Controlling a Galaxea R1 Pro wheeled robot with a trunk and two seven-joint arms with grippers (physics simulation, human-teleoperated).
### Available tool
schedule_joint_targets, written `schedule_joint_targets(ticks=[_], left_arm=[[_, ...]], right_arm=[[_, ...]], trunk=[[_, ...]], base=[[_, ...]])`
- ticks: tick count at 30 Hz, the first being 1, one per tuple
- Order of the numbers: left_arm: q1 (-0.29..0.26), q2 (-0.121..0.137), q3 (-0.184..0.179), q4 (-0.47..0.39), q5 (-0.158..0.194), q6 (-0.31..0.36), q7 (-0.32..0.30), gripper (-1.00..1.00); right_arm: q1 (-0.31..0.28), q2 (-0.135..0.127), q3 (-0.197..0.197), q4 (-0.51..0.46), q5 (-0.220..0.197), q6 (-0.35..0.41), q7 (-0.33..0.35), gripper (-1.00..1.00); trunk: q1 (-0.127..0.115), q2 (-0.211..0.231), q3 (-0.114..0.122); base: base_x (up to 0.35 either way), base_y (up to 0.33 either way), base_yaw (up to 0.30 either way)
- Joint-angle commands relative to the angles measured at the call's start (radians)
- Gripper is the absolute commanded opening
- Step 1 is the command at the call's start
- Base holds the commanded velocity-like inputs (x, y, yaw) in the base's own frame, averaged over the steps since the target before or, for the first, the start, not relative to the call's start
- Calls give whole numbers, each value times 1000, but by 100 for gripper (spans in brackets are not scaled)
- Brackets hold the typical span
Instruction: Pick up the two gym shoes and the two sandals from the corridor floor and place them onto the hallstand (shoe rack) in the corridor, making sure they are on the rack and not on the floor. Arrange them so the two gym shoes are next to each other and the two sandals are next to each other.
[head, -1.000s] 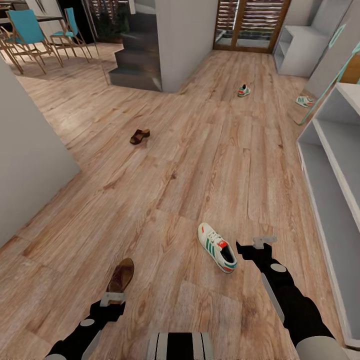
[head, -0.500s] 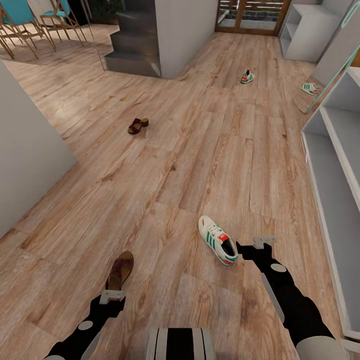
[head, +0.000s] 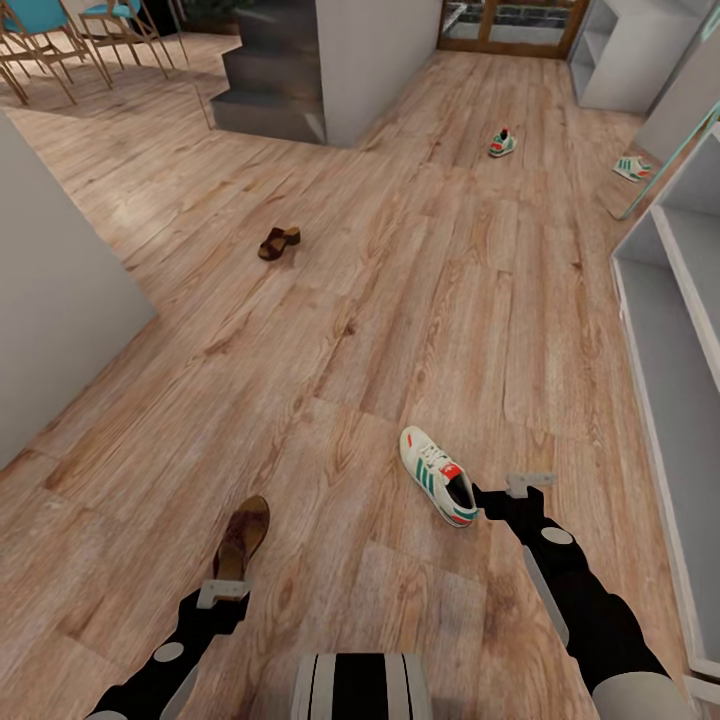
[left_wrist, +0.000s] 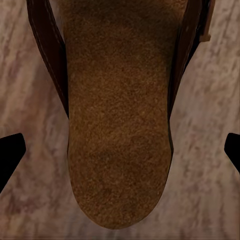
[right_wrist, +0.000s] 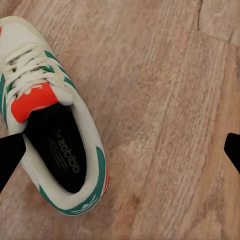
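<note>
Both pincers hang low over the corridor floor (head: 330, 300), each with its fingers spread wide and nothing between them. The left pincer (head: 224, 592) is poised just above the heel end of a dark brown sandal (head: 243, 535); in the left wrist view the tan footbed of this near sandal (left_wrist: 120, 125) lies between the two dark fingertips (left_wrist: 10, 155), which stand apart from its sides without touching. The right pincer (head: 510, 492) sits just beside the heel of a white gym shoe (head: 437, 476) with green stripes and a red-orange tongue patch. In the right wrist view that near gym shoe (right_wrist: 55, 125) lies toward one fingertip, its dark opening facing up, while bare wood planks take up the rest of the gap.

Farther down the corridor, the second sandal (head: 279, 243) rests alone on the planks, well apart from the robot. The second gym shoe (head: 502, 144) lies farther still, near the far end of the floor, with what appears to be its mirrored image (head: 632, 168) at a teal-framed panel to the right. The pale grey hallstand (head: 665, 330) runs along the right edge of the head view, its tiers showing no shoes.
</note>
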Motion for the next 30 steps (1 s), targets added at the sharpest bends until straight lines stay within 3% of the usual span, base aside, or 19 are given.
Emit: schedule_joint_targets(ticks=[1,9,30], left_arm=[[0,0,3,1,-8,-3,-2,100],[-1,-1,4,1,-8,-5,-2,100],[-1,-1,5,0,-10,-6,-2,100]], right_arm=[[0,0,0,-2,0,5,0,100],[0,-1,0,-2,0,5,0,100],[0,0,0,-2,0,5,0,100]], trunk=[[0,0,-1],[3,-2,-25],[4,-2,-36]], base=[[0,0,27],[0,0,8],[0,0,0]])
